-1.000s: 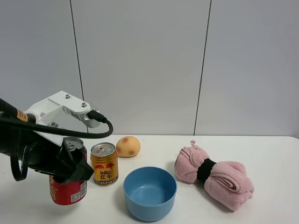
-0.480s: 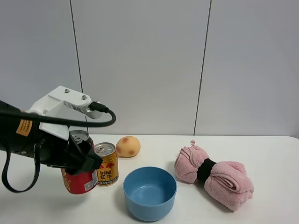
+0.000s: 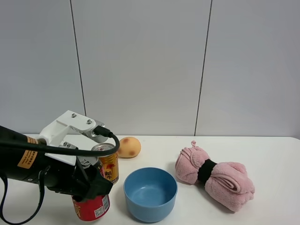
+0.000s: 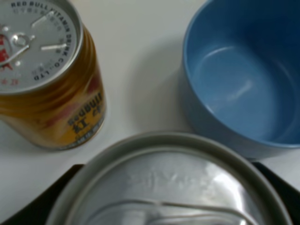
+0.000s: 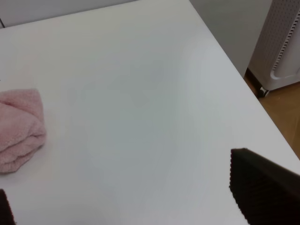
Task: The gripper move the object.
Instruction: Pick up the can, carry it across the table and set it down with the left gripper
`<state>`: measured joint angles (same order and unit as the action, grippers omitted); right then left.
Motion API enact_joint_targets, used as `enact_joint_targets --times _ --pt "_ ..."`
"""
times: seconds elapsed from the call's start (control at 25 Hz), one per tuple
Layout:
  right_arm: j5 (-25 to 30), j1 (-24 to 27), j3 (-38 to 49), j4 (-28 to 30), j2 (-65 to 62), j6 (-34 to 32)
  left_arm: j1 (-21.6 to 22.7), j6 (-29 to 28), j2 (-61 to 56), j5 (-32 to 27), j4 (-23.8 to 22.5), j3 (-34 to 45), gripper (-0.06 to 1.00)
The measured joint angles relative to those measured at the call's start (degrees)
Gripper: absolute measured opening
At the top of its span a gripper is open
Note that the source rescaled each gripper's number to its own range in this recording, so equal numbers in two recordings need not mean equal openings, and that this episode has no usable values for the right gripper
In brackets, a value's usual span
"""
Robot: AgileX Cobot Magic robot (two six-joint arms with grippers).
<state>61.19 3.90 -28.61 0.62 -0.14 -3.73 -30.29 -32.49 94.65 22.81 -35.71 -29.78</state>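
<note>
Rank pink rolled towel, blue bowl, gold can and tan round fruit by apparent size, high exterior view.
1. Pink rolled towel
2. Blue bowl
3. Gold can, partly hidden by the left gripper
4. Tan round fruit, farther back

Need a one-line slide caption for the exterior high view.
Left claw grips the red can beside the gold Red Bull can and blue bowl; pink towel lies to the right.

Red can [image 3: 92,207], perhaps red-blotched yellow fruit [image 3: 128,146]

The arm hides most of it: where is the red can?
In the exterior high view the red can is front left, in the left gripper, nearer than the gold can, left of the blue bowl.
</note>
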Motion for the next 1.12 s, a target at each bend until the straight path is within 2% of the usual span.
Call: enact_joint_targets --times 0.36,0.52,0.72,1.0,1.12 --pt "0.0 0.0 0.0 0.0 0.0 0.0 0.0 -1.3 0.1 6.0 1.3 0.0 0.01" --pt "0.0 0.0 0.0 0.0 0.0 0.0 1.4 2.5 0.1 5.8 0.7 0.0 0.01" --pt "0.0 0.0 0.0 0.0 0.0 0.0 4.6 8.8 0.1 5.8 -4.0 0.0 0.01" --pt "0.0 0.0 0.0 0.0 0.0 0.0 6.3 9.5 0.4 6.6 -11.3 0.0 0.01" --pt "0.0 0.0 0.0 0.0 0.0 0.0 6.3 9.9 2.1 8.8 -16.1 0.0 0.01"
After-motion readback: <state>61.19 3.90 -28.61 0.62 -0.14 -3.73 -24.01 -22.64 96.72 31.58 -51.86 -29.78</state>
